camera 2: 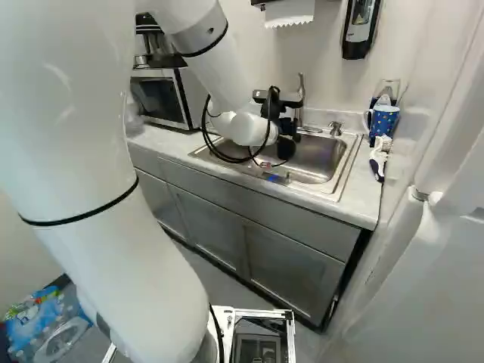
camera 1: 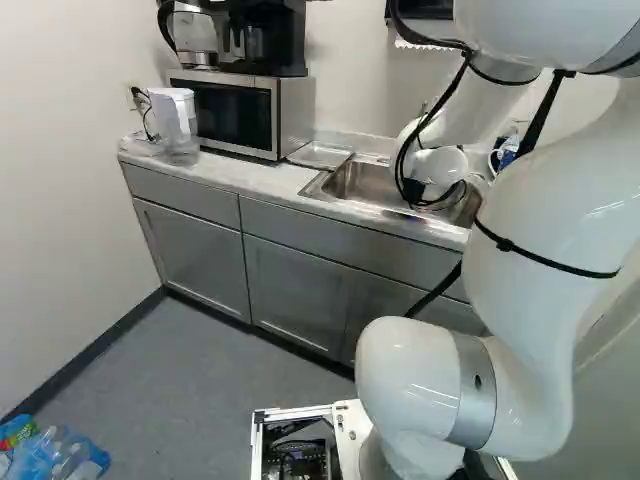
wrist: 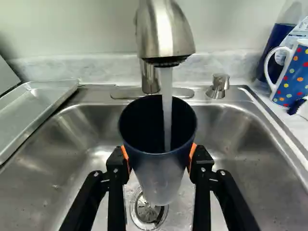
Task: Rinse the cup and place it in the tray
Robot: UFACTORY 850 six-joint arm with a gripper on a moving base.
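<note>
A dark blue tumbler (wrist: 159, 171), paler toward its base, was held mouth up under the faucet head (wrist: 166, 31), above the drain (wrist: 148, 211) of a stainless steel sink (wrist: 250, 149). A stream of water (wrist: 167, 110) fell straight into it. The black gripper (wrist: 160, 156) had its two fingers clamped on the tumbler from opposite sides, orange pads (wrist: 125, 156) against the wall below the rim.

The step in hand looked to be the rinse. Doing it well called for a grip firm enough for a wet wall and growing weight, yet gentle enough not to squeeze the tumbler out of shape. Small tilts under the stream would have wetted the whole inside; then it needed tipping out low over the basin, with the rim kept off the faucet.

The silver metal tray (wrist: 33, 108) lay beside the basin, on the side away from the polka-dot mug (wrist: 294, 74). Draining the tumbler before carrying it there would have limited drips and slipping.
</note>
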